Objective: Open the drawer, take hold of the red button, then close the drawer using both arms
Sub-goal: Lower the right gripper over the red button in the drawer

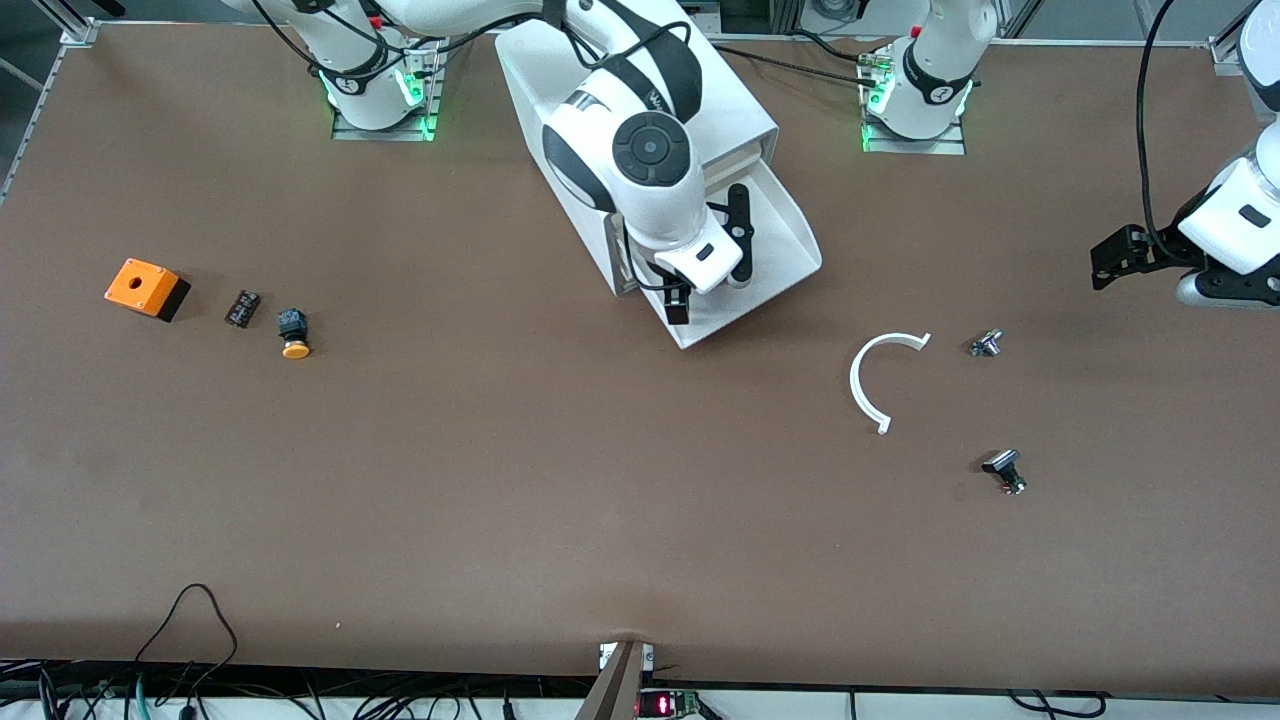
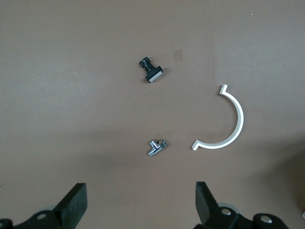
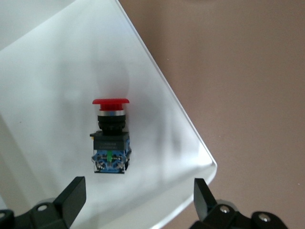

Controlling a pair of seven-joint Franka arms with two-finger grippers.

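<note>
- I saw the white plastic tray drawer (image 1: 775, 240) already pulled open, upper centre of frame.
- My right gripper (image 1: 712, 262) hovered wide above the red-capped black button (image 3: 110, 136), ungrabbed.
- Left gripper (image 1: 1125, 256) waited wide, right edge.

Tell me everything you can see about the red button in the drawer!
The button has a flat, round red cap, a silvery ring under it, a black square body and a blue end with a bit of green. It looks like plastic. It lies on its side on the white floor of the pulled-out drawer. The right pincer hangs open above it. Nothing else touches it.
</note>
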